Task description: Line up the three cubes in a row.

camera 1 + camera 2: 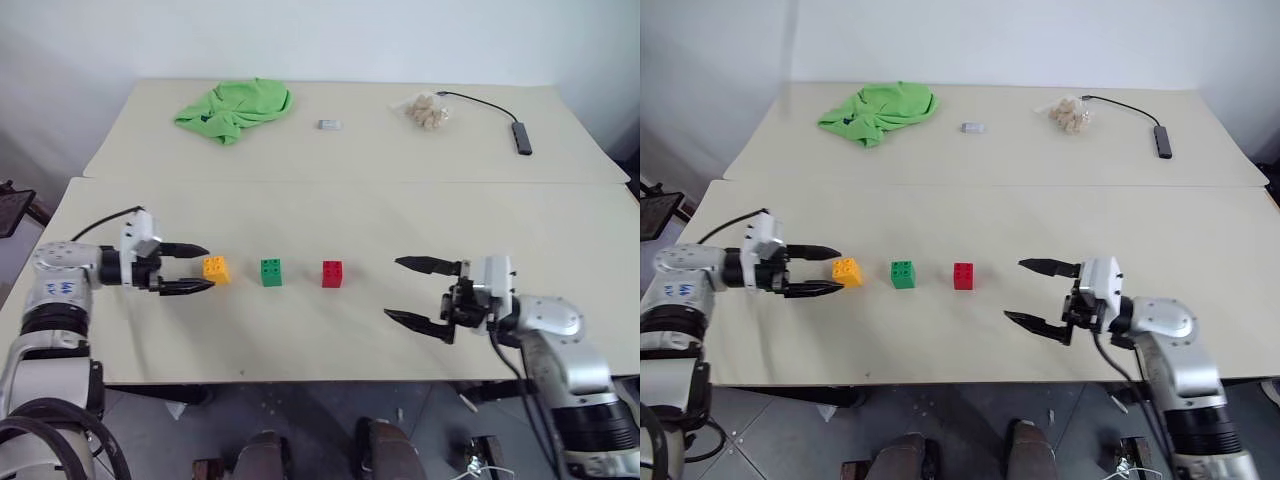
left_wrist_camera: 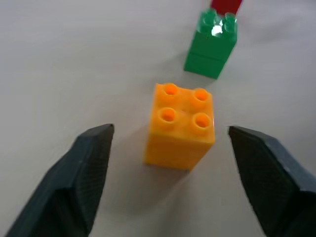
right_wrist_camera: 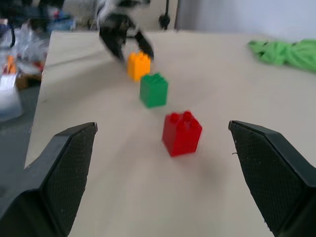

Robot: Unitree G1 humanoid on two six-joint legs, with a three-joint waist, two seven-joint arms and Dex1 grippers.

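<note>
The table (image 1: 330, 340) is being taken as the landmark. A green cloth (image 1: 236, 108) is being left bunched at its far side, with a black cable (image 1: 495, 110) and a pale clump (image 1: 428, 110) further along that edge and a small grey piece (image 1: 329, 124) between cloth and clump. Near the table's middle the three cubes are being shown in a row, spaced apart: orange cube (image 1: 215, 268), green cube (image 1: 271, 272), red cube (image 1: 332, 273). The left gripper (image 1: 198, 268) is being held released just at the orange cube, fingers either side, not touching. The right gripper (image 1: 410, 291) is being held wide open, empty, apart from the red cube.
</note>
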